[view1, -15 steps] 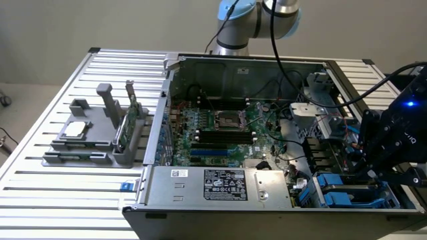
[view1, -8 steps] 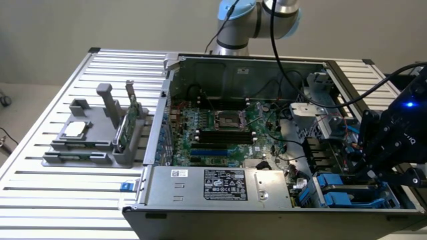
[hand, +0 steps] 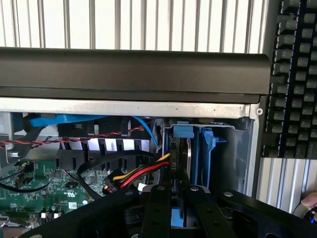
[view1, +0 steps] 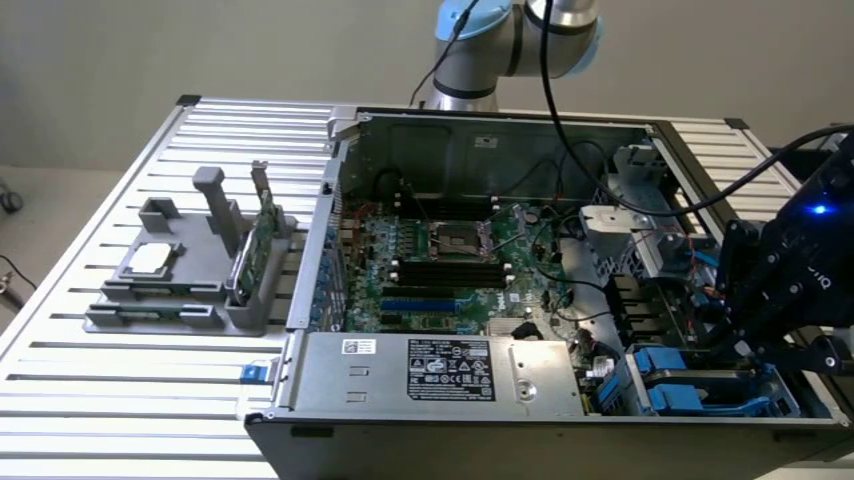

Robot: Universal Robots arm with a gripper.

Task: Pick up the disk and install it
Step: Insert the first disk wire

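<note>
While hanging over the drive-bay corner of the open computer case (view1: 400, 420), on the exterior view's right, my gripper (hand: 173, 198) is reaching down among the bays. Item: the disk (hand: 181, 163), standing on edge in its blue rails inside a bay, a blue tab at its end. Item: my fingers (hand: 157, 210), sitting close together on either side of the disk's edge, appearing to be clamping it. Item: yellow, red and black cables (hand: 141, 173), lying just beside it, over the green motherboard (view1: 441, 250).

The hand (view1: 781, 345) hangs inside the open case (view1: 467, 130), over blue-railed bays (view1: 694, 385). The motherboard (view1: 441, 270) lies well aside of it; a grey stand (view1: 187, 290) sits farther off on the table (view1: 80, 390).
</note>
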